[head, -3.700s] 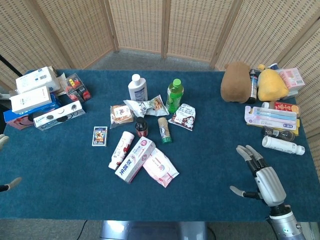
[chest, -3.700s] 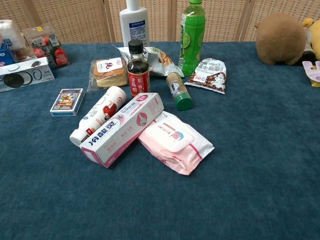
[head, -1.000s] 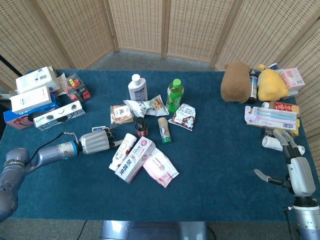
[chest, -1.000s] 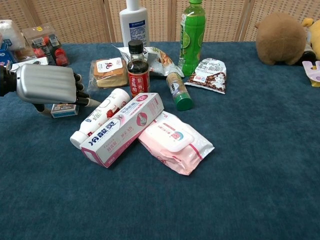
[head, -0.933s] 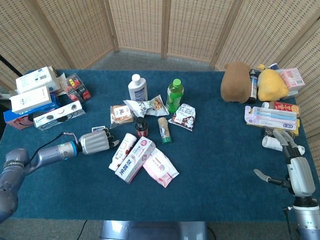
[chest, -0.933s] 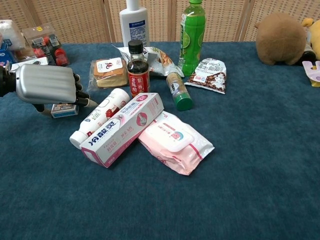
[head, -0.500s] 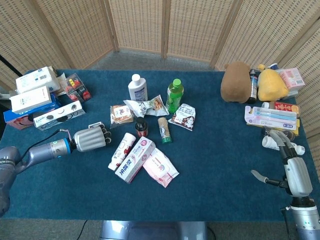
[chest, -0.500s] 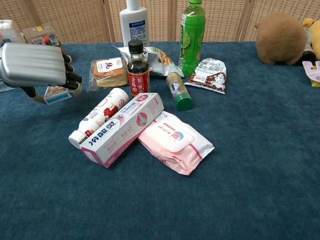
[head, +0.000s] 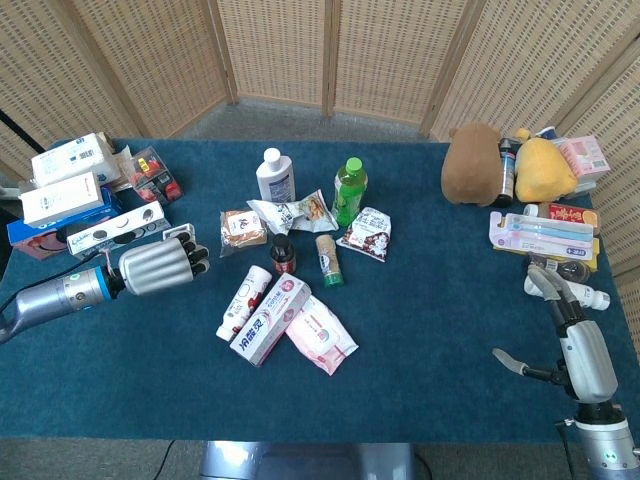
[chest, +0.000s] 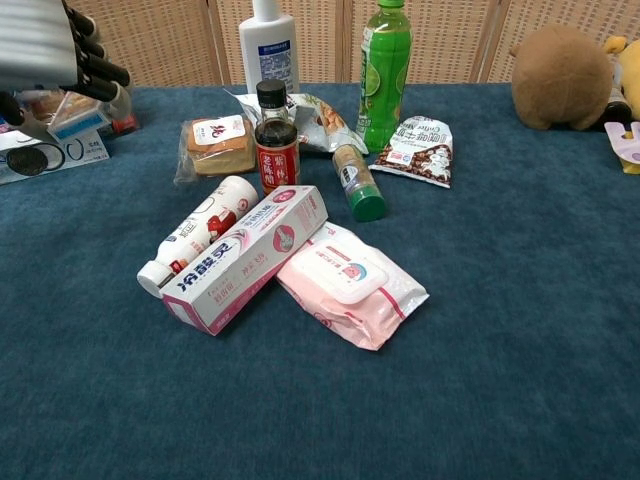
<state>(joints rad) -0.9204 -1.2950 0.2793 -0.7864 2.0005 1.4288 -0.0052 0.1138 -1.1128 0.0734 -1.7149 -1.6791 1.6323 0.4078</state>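
Left hand (head: 155, 266) is hovering above the desk (head: 420, 320) at its left side, fingers curled around a small card box (chest: 78, 118); in the chest view the box is peeking out under the dark fingertips (chest: 98, 66), gripped between them and the thumb; the box is sitting tilted, long axis running roughly left-right with the right end pointing up toward the screen wall; its printed face is mostly hidden by the hand, so which way that face is turning cannot be told. The hand is sitting just in front of the cookie box (head: 105, 231) and the stacked white boxes (head: 62, 182) at the desk's left edge.

Right hand (head: 572, 340) is hanging over the right front edge of the desk, fingers spread and holding nothing, thumb sticking out leftward; fingertips are lying near a white bottle (head: 578, 295) lying on its side, touching or not cannot be told.

Mid-desk: toothpaste box (chest: 245, 256) lying diagonal, white tube (chest: 196, 235) just beside it on the left, pink wipes pack (chest: 350, 283) touching its right end; dark sauce bottle (chest: 274, 140) standing upright behind them; green bottle (chest: 384, 60) upright further back; brown plush (head: 473, 162) at the far right.
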